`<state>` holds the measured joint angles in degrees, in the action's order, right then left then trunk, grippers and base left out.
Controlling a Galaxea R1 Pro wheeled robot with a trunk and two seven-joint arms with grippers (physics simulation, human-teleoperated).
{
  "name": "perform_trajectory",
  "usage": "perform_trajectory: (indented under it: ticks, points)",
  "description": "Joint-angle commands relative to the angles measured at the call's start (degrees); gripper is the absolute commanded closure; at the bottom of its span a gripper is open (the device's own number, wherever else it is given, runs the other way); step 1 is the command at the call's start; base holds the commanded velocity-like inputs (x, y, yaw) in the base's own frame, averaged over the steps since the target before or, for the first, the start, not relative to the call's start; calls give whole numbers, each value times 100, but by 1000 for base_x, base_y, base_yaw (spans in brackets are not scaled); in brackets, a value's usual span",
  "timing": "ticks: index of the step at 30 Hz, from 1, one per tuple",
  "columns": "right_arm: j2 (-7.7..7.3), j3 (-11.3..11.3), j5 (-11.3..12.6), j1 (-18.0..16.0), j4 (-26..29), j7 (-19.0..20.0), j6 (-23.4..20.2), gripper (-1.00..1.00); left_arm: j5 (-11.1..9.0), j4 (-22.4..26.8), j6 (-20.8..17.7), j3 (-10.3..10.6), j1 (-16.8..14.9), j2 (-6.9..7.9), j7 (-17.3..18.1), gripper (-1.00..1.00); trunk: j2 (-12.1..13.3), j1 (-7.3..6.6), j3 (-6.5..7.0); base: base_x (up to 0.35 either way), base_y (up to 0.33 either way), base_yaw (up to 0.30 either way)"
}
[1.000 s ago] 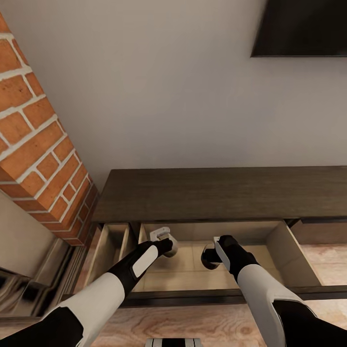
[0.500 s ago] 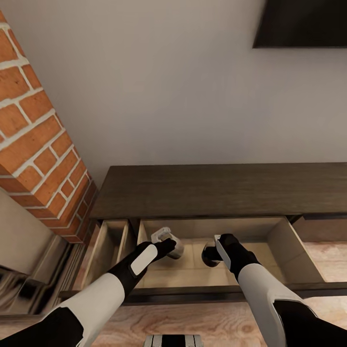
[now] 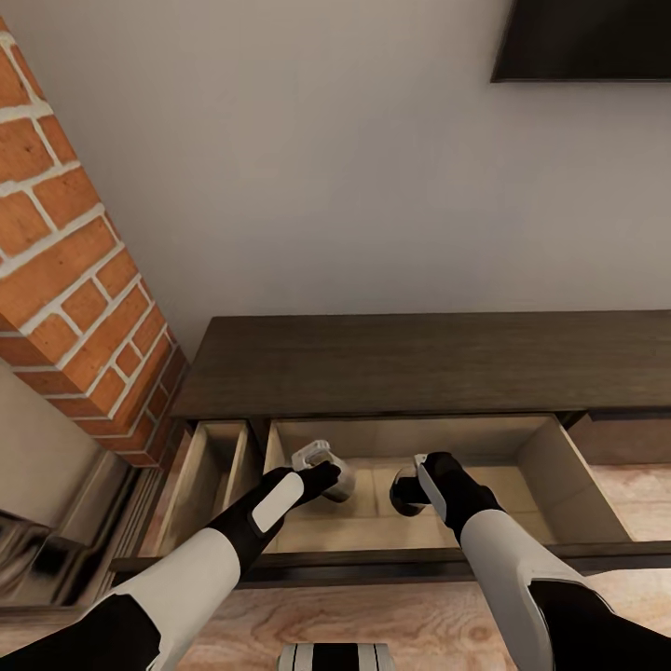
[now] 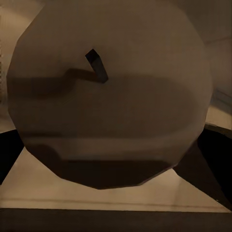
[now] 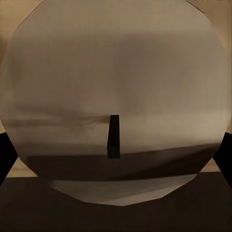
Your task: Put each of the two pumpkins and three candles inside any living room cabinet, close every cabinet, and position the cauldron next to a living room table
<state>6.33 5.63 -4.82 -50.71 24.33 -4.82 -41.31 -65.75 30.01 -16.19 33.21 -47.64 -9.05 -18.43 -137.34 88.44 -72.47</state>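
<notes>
The dark-brown cabinet (image 3: 419,363) stands against the wall with its wide middle drawer (image 3: 578,489) pulled out. Both grippers hang inside that drawer. My left gripper (image 3: 326,473) is shut on a greyish candle (image 3: 341,485), whose round top and dark wick show close up in the left wrist view (image 4: 111,111). My right gripper (image 3: 415,486) is shut on a second candle (image 3: 404,496), which looks dark in shadow. Its top and wick show in the right wrist view (image 5: 116,87), with the fingers at either side. The pumpkins, the cauldron and the table are out of view.
A narrow drawer (image 3: 210,475) to the left of the wide one is also open. A brick column (image 3: 65,280) rises at the left, with a shiny metal surface (image 3: 47,550) below it. A dark screen (image 3: 582,42) hangs on the wall. Wood floor (image 3: 373,615) lies in front.
The whole picture has shifted up slightly, so the camera moved. Both grippers sit a touch lower in the drawer and still hold their candles.
</notes>
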Motion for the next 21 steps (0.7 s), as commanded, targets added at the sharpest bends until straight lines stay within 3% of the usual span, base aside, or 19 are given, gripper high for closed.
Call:
perform_trajectory:
  ticks: [1, 2, 3, 4, 6, 8, 13, 19, 21]
  points:
    - [5, 0, -5, 0, 1, -3, 0, 100, 4, 4, -10, -1, -4, -2, -73, 100, 0, 0, 0, 0, 0, 0]
    - [9, 0, -10, 0, 1, -6, 0, 100, 11, 4, -12, 0, -6, -4, -199, 100, 0, 0, 0, 0, 0, 0]
    - [24, -2, -32, 0, 1, -10, 12, 100, 37, 51, -19, 20, -7, -23, -1327, 100, 0, 0, 0, 0, 0, 0]
    - [25, -1, -34, 0, 2, -12, 15, 100, 41, 80, -22, 28, -8, -36, -1800, 100, 0, 0, 0, 0, 0, 0]
    - [26, -6, -40, 0, 2, -29, 20, 100, 43, 106, -19, 44, -8, -49, -2336, 100, 0, 0, 0, 0, 0, 0]
    - [31, -8, -44, 0, -6, -41, 24, 100, 49, 78, -9, 147, -9, -56, -2564, 100, 0, 0, 0, 0, 0, 0]
    - [43, -15, -45, 35, -45, -14, 40, 100, 8, -75, 51, 626, -1, -66, -2634, 100, 0, 0, 0, 0, 0, 0]
    - [47, -84, -40, 49, -138, 63, 136, 100, -61, 111, 128, 775, 96, -21, -2459, 100, 0, 0, 0, 0, 0, 0]
    - [45, -63, -36, 34, -91, 45, 69, 100, -67, 88, 104, 710, 104, -16, -2480, 100, 0, 0, 0, 0, 0, 0]
